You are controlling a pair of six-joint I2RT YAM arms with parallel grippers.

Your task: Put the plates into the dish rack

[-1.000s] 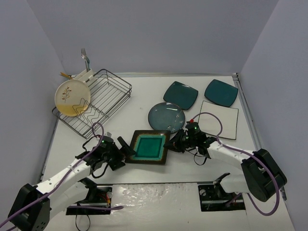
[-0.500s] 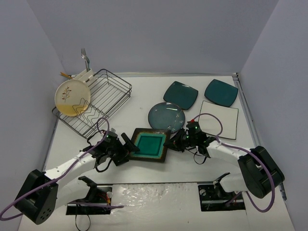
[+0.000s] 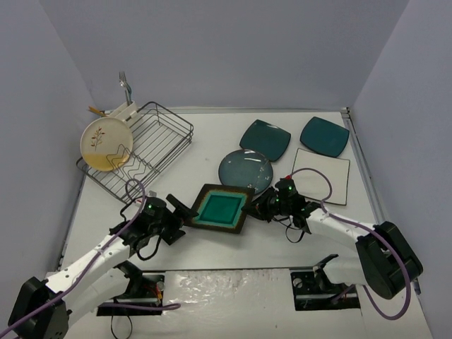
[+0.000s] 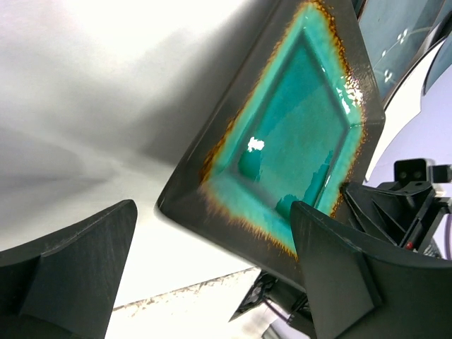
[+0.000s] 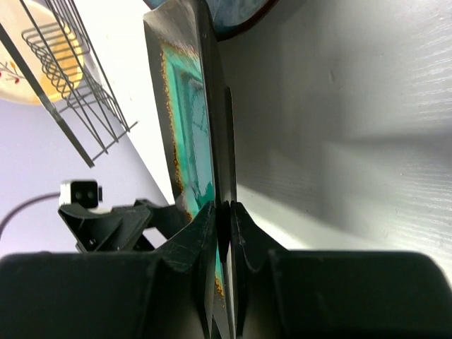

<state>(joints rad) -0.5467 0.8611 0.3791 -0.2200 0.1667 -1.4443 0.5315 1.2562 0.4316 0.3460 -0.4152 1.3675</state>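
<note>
Surface: white matte table (image 3: 212, 134), closed in on three sides by plain pale lilac-grey walls (image 3: 226, 49).

Dish rack (image 3: 159, 141): black wire basket at the upper left of the overhead view, sitting askew, with wavy dividers. A small white caddy (image 3: 127, 109) at its far corner holds an upright fork (image 3: 123, 81). The round cream-and-tan plate (image 3: 104, 143) with a twig motif stands on edge in the left end of the rack.

Flat on the table, right of centre: the glossy round grey-blue plate (image 3: 245, 169), two dark teal rounded squares (image 3: 265, 138) (image 3: 325, 135), and the white square plate (image 3: 321, 176).

Brown-rimmed teal plate (image 3: 220, 209): square, glazed, with a dark rim and a shiny turquoise well. It sits centre frame between the two arms, turned slightly out of line with the table edges, and throws a shadow on the table beneath. Being square, it has no long axis.

Right gripper (image 5: 222, 208): fingers pressed together on the plate's right rim, pinching it.

Left gripper (image 3: 182, 214): fingers spread wide, the plate's left corner just ahead between them. I cannot see any contact.
</note>
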